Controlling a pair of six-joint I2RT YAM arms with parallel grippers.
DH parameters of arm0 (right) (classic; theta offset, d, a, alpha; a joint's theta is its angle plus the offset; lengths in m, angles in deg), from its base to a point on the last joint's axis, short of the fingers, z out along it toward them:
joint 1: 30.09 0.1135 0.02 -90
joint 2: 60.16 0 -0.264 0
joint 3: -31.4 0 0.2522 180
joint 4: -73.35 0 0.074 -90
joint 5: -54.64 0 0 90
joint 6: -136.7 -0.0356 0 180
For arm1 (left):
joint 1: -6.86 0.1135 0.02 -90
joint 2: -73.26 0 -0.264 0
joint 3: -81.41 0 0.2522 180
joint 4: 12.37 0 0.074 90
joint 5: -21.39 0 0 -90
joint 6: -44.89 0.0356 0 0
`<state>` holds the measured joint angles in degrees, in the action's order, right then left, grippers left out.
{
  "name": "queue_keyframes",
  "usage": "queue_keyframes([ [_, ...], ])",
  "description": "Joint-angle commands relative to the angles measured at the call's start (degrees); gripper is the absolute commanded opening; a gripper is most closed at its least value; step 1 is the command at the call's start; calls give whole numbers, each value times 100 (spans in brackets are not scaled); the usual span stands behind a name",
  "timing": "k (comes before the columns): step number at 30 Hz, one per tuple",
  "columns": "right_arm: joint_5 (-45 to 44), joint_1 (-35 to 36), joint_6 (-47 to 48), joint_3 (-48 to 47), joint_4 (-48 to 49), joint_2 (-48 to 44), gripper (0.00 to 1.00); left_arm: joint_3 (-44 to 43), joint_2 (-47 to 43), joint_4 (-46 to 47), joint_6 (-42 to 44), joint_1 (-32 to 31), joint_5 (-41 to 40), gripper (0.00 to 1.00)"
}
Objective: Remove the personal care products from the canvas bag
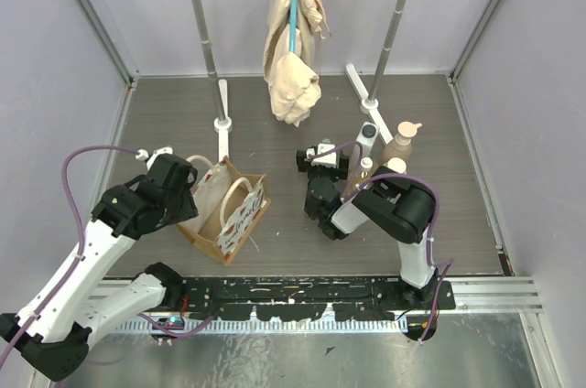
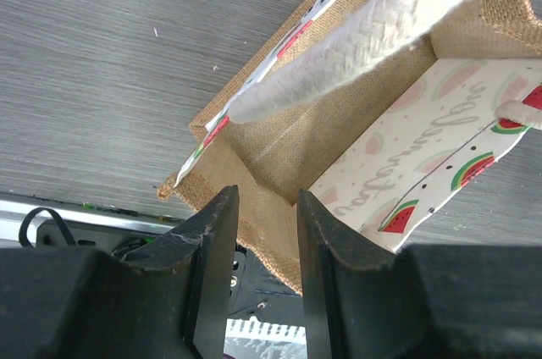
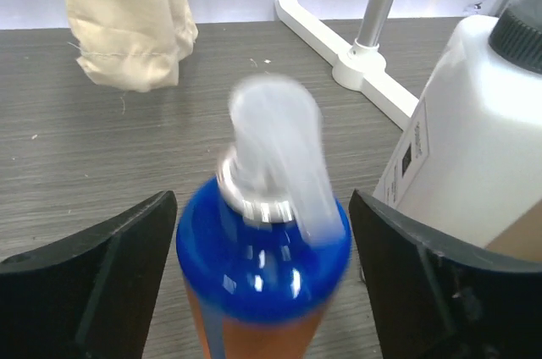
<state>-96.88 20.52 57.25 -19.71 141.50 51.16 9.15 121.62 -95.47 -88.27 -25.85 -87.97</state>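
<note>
Left gripper [image 2: 267, 207] is part open at the canvas bag [image 2: 339, 122] rim, good. Right gripper [image 3: 262, 198] straddles the blue-shouldered bottle [image 3: 262, 266], but it's blurry and I can't tell if it's gripping. I'd spread wide, then lift straight up.

Far side: white metal clothes rack [image 1: 203, 31] on two flat feet, standing on grey wood-grain tabletop [image 1: 275, 123]. Hanging from its bar on a teal hanger [image 1: 294, 17], crumpled beige cloth garment [image 1: 293, 59]. Near edge: black perforated mounting rail [image 1: 302, 292].
</note>
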Motion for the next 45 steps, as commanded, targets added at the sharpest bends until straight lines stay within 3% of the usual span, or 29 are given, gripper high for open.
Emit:
queue_keyframes([
  [1, -308, 27, 44, 152, 467, -370, 94, -102, 36, 69, 64, 19, 21, 40],
  [4, -279, 90, 36, 207, 366, -512, 100, -100, 58, 85, 62, 19, 61, 40],
  [13, 206, 516, 779, -47, 363, -1091, 100, -152, -13, 64, 23, 19, 33, 41],
  [15, 240, 697, 1150, -202, 376, -1233, 100, -166, -11, 78, 10, 15, 35, 46],
  [19, -96, 1129, 2308, -628, 570, -1505, 100, -224, -2, 178, 13, 19, 106, 72],
  [21, -282, 1412, 2671, -902, 190, -1827, 100, -288, -25, 264, 63, 19, 196, 81],
  [24, -515, 1649, 2224, -1447, -1859, -2457, 100, -458, -188, 446, 170, 19, 274, 99],
  [28, 135, 1433, -1077, -2998, -7158, -3394, 100, -657, -573, 767, 398, 19, 13, 98],
  [32, 637, 1003, -2303, -4541, -9995, -3810, 100, -1193, -297, 676, 593, 19, -448, 98],
  [38, 2323, -337, -2755, -5901, -12063, -4101, 100, -2227, 1137, 382, 1112, 39, -1042, 98],
  [43, 3715, -1553, -2656, -5594, -12225, -4156, 100, -3473, 2564, 62, 1498, 301, -603, 98],
  [45, 4916, -2366, -2709, -5355, -12210, -4074, 100, -3814, 2867, 85, 1656, 467, -380, 98],
])
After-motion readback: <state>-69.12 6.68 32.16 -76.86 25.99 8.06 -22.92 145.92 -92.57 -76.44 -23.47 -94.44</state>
